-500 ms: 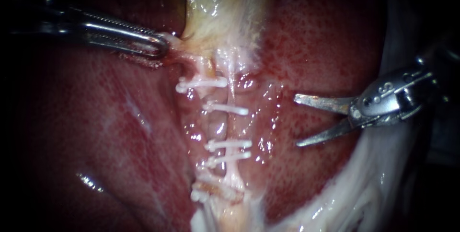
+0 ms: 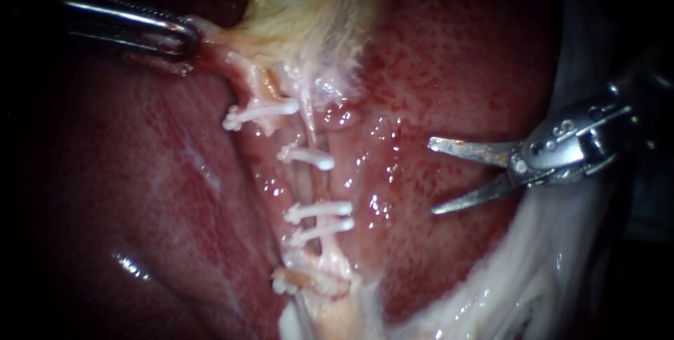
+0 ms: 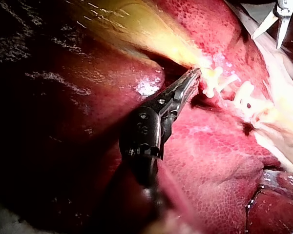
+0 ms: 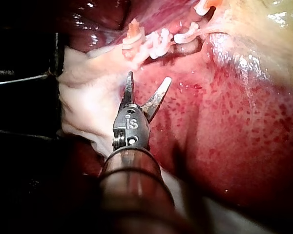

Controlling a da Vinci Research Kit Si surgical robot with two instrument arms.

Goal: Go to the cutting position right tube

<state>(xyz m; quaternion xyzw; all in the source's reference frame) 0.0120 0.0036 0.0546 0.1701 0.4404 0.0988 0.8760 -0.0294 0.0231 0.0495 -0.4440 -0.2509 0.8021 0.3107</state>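
Under the endoscope's light, the liver [image 2: 456, 66] is glistening wet and dark red, speckled with finer red dots, and the gallbladder [image 2: 309, 10] is showing as a pale yellow, stringy fold at the upper middle. Below it, thin pinkish-white tubes are running down a moist groove, crossed by smooth white clips [image 2: 319, 210] shaped like short bars. The strand I am taking for the right tube [image 2: 324, 243] is lying as a narrow pale cord on the groove's right side, passing under the paired clips. I am reaching my left instrument [image 2: 186, 34] in nearly level from the left, its slim ribbed steel jaws clenched on a whitish tag of tissue at the gallbladder's lower edge and stretching it taut. My right instrument [image 2: 432, 177] is coming in from the right, its metal wrist angled toward the groove and its two flat, pointed blades spread in a wide V, grasping nothing. The blades are hovering over the bare liver beside the clipped tubes, clear of them. A ragged band of white fatty tissue [image 2: 533, 291] is lying under its wrist.
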